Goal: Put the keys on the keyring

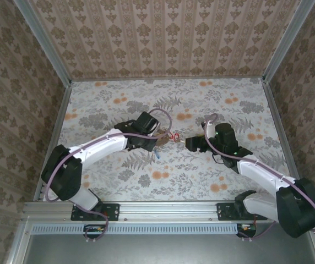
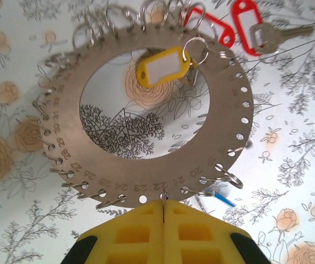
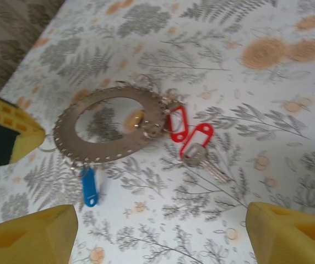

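Observation:
The keyring is a flat brown-grey metal disc with numbered holes and several small split rings round its edge; it also lies in the right wrist view. My left gripper is shut on a thin split ring at the disc's near edge. A silvery key with a red tag lies on the table just right of the disc, also seen from the left wrist. A blue tag hangs from the disc's rim. My right gripper stands open, above the table short of the red key.
A yellow tag lies inside the disc's hole and a second red tag sits at its rim. From above, both grippers face each other mid-table. Patterned walls enclose the table.

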You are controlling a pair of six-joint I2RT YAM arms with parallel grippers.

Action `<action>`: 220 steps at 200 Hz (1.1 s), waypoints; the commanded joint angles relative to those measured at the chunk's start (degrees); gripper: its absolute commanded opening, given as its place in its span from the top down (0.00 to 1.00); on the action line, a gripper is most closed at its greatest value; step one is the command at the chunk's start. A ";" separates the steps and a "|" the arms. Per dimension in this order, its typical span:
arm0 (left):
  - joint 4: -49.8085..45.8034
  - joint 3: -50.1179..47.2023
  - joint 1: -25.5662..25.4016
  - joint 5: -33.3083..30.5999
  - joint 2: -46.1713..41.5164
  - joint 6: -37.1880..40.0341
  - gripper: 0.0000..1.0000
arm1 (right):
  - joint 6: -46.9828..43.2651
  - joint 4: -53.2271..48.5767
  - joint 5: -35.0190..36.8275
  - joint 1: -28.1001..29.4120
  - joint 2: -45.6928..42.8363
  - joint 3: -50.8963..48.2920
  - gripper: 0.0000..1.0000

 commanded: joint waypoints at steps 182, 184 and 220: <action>10.01 -7.33 1.60 32.26 -26.62 25.65 1.00 | -8.11 4.84 -18.70 13.08 -10.48 5.19 0.63; 10.07 -7.40 1.60 32.44 -26.75 25.73 1.00 | -8.08 4.92 -18.89 13.18 -10.48 5.25 0.64; 11.03 -7.92 1.60 36.57 -29.61 25.42 1.00 | -8.68 5.75 -21.41 14.26 -9.41 6.32 0.74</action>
